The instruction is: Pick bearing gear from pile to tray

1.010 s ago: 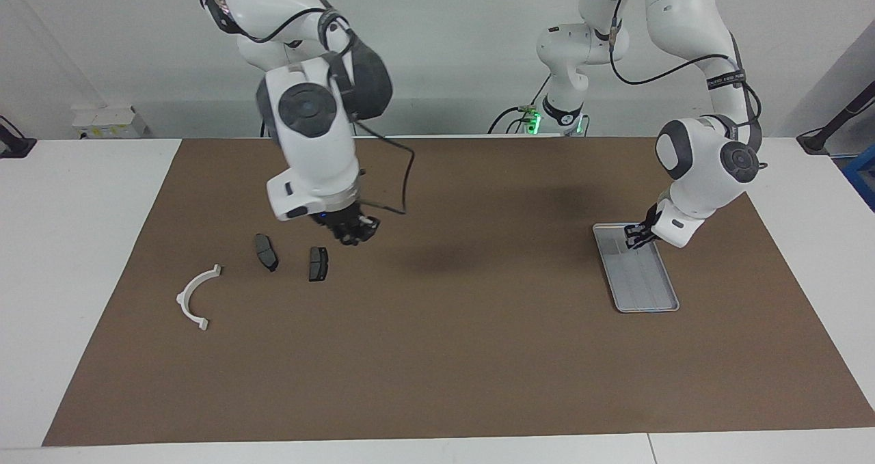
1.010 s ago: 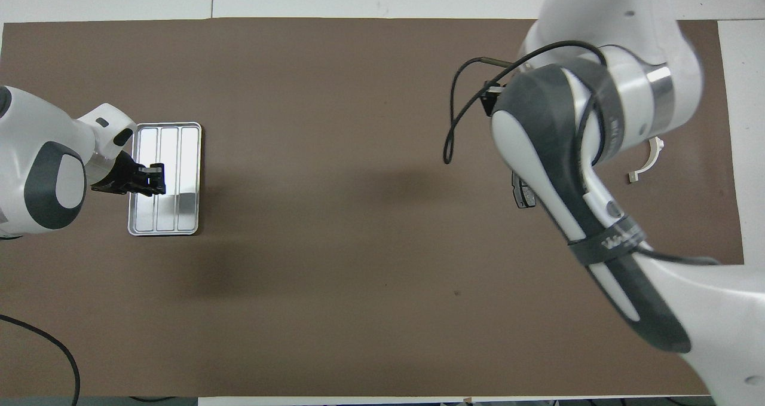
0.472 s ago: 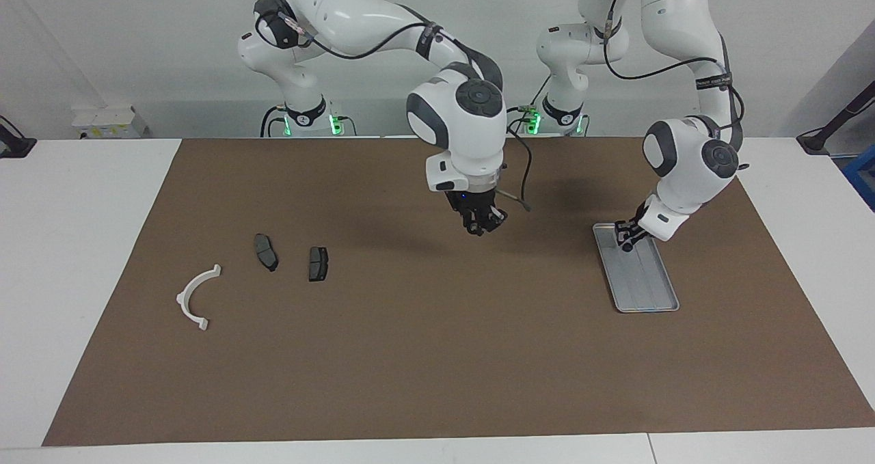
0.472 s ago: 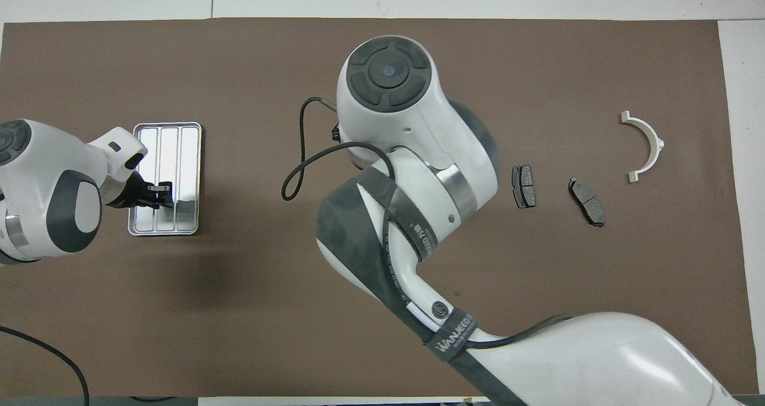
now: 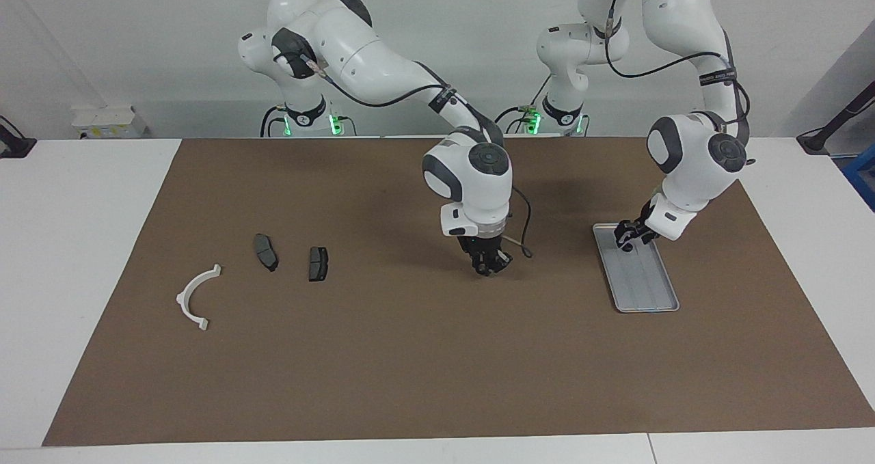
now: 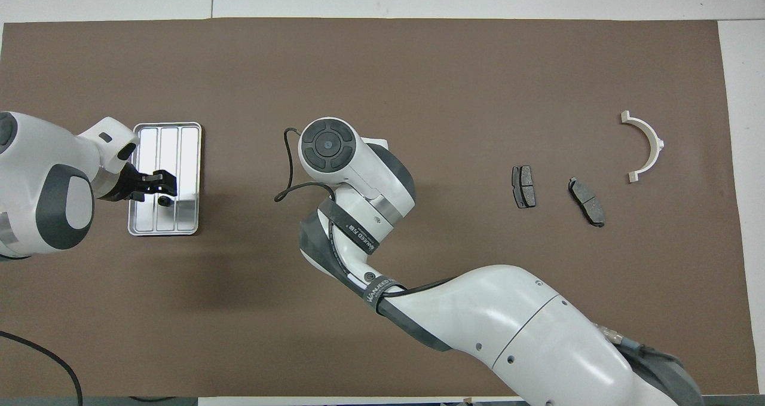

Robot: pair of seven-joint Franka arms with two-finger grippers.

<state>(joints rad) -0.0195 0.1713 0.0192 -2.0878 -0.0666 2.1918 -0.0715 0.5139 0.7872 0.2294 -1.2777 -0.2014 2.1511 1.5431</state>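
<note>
Hovering low over the tray (image 5: 653,296), left gripper (image 5: 625,236) is releasing a small black piece (image 6: 162,201) onto it, finger state unclear; right gripper (image 5: 489,267), partly closed, is moving down mid-mat.

The white right arm stretches out from its base toward the table's middle, wrist bent straight down, its black two-finger right gripper (image 5: 489,270) low over the mat. The white left arm folds down at its own end, its forearm slanting, its black left gripper (image 5: 623,237) tilted downward.
</note>
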